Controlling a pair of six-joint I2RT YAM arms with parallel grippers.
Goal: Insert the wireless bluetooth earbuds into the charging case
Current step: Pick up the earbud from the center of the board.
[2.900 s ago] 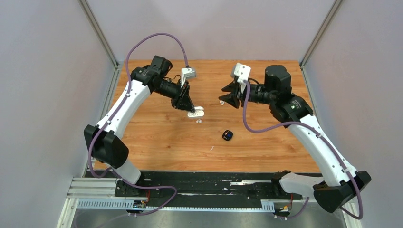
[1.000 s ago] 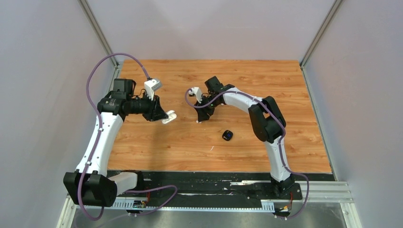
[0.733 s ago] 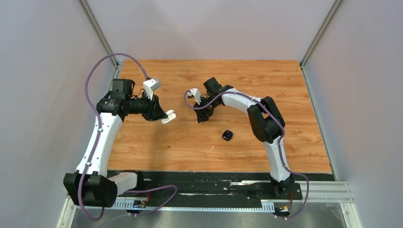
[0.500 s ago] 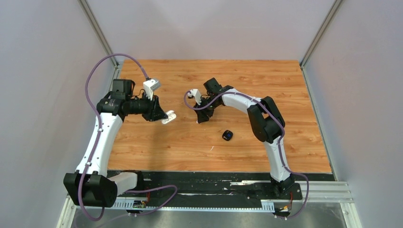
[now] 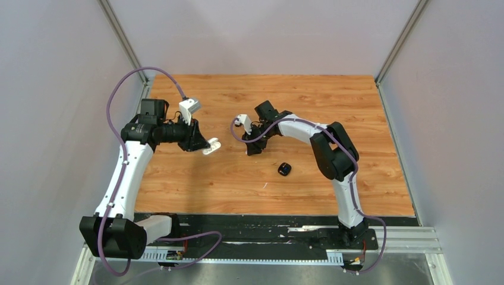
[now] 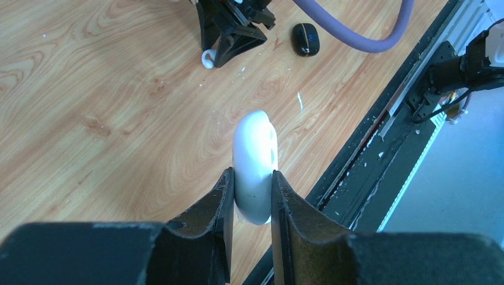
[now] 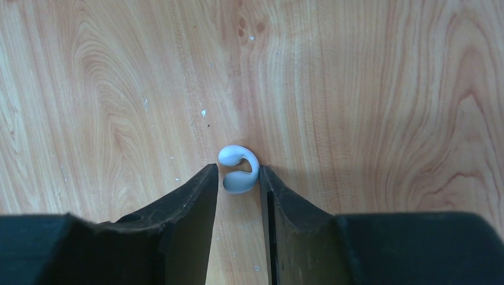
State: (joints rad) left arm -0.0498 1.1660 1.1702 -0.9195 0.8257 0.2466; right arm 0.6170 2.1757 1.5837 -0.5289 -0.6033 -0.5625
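A white, hook-shaped earbud (image 7: 239, 169) lies on the wooden table (image 5: 333, 101). My right gripper (image 7: 238, 176) stands tip-down over it with a finger on each side. The right finger touches it and the left finger is a hair off, so the jaws are narrowly open. In the top view the right gripper (image 5: 252, 148) hides the earbud. My left gripper (image 6: 252, 181) is shut on a white pebble-shaped charging case (image 6: 255, 151), held edge-on above the table at the left (image 5: 211, 146). The left wrist view also shows the earbud (image 6: 207, 58) beside the right gripper (image 6: 232, 38).
A small black pebble-shaped case with a blue mark (image 5: 285, 169) lies on the wood just right of and nearer than the right gripper; it also shows in the left wrist view (image 6: 306, 39). A black rail (image 5: 255, 228) runs along the near table edge. Grey walls enclose the sides.
Since 2.9 s ago the left arm drew back left with the white case, and the right arm swung in onto the earbud. Over the last second the right gripper shifted only slightly.
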